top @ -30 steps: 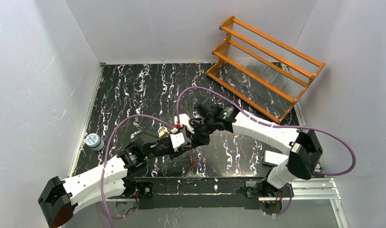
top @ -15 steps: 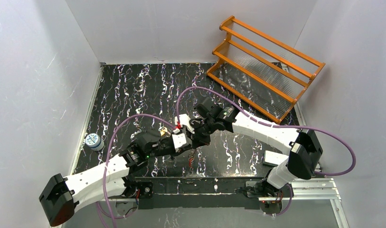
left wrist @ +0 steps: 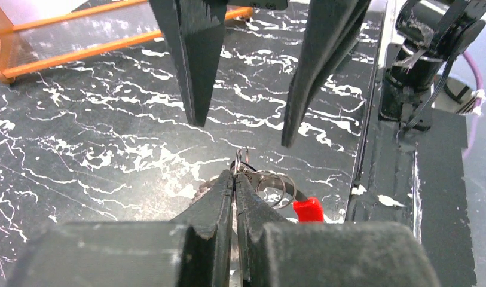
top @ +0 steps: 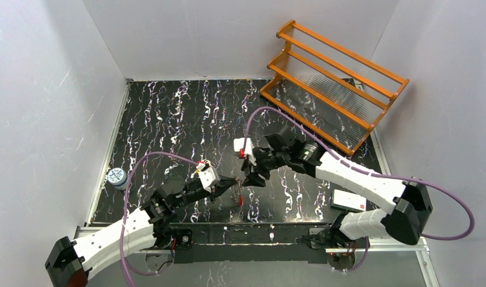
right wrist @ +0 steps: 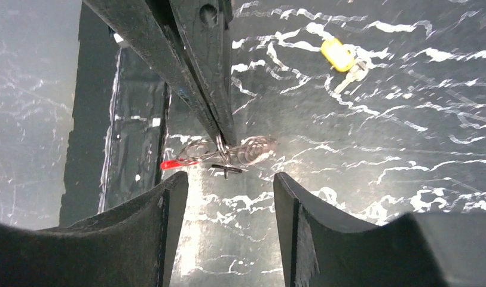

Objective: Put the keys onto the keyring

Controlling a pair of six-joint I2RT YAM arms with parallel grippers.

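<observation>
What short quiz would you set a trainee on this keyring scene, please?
1. True or false: the left gripper is shut on the keyring.
2. Pick one: the right gripper is A) open and holding nothing, B) shut on the keyring, C) shut on a key.
3. Fill in the blank: in the right wrist view, the key lying loose on the table has a ____ head.

Key: 1 true; 2 A; 3 yellow.
</observation>
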